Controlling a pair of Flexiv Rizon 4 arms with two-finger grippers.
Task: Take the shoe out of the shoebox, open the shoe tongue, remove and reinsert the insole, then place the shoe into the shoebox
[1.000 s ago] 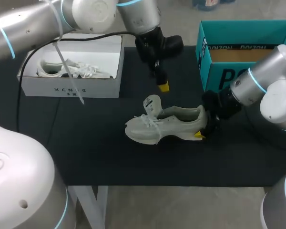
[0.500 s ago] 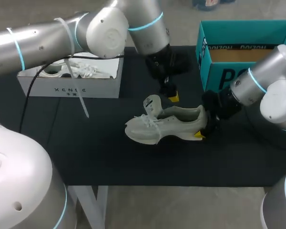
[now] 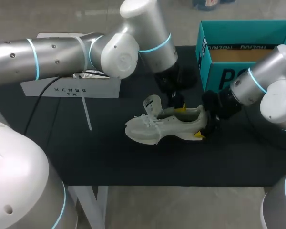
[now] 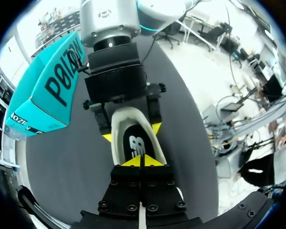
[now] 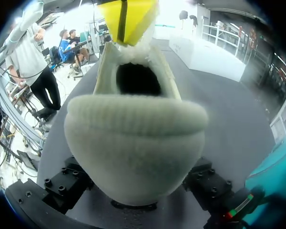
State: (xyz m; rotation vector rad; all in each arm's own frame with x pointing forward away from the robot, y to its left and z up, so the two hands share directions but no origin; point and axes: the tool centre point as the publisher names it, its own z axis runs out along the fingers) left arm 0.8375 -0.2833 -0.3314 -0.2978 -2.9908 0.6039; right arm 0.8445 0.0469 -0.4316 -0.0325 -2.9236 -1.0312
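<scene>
Left gripper (image 3: 179, 106), closed and empty, has descended to the centre sneaker's (image 3: 157, 128) opening. Right gripper (image 3: 201, 125) clamps its heel. Grabbing the insole (image 4: 135, 149) looks next.

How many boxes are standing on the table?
2. The white box at the far left, partly hidden by the left arm; the teal box at the far right.

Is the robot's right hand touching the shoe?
Touching. In the left wrist view the right gripper clamps the shoe at its heel, one yellow tip pressed against each side.
</scene>
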